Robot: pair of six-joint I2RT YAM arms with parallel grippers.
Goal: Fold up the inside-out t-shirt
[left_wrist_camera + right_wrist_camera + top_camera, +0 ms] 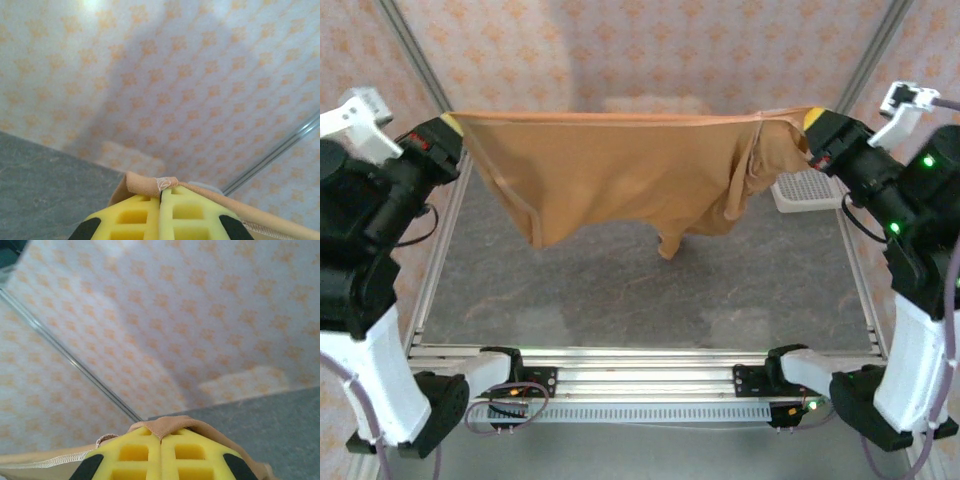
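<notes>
The inside-out t-shirt (630,175), orange-tan, hangs in the air stretched between my two grippers, its top edge taut and its lower part drooping toward the grey table (640,290). My left gripper (451,124) is shut on its left corner. My right gripper (812,118) is shut on its right corner, where the fabric bunches. In the left wrist view the yellow fingertips (161,192) pinch a fold of the t-shirt (142,184). Over in the right wrist view the gripper (161,436) has a bit of t-shirt hem (172,424) clamped between its tips.
A white perforated tray (807,188) sits at the table's right edge behind the shirt. Aluminium frame rails (640,355) border the table. A patterned backdrop wall (640,50) stands behind.
</notes>
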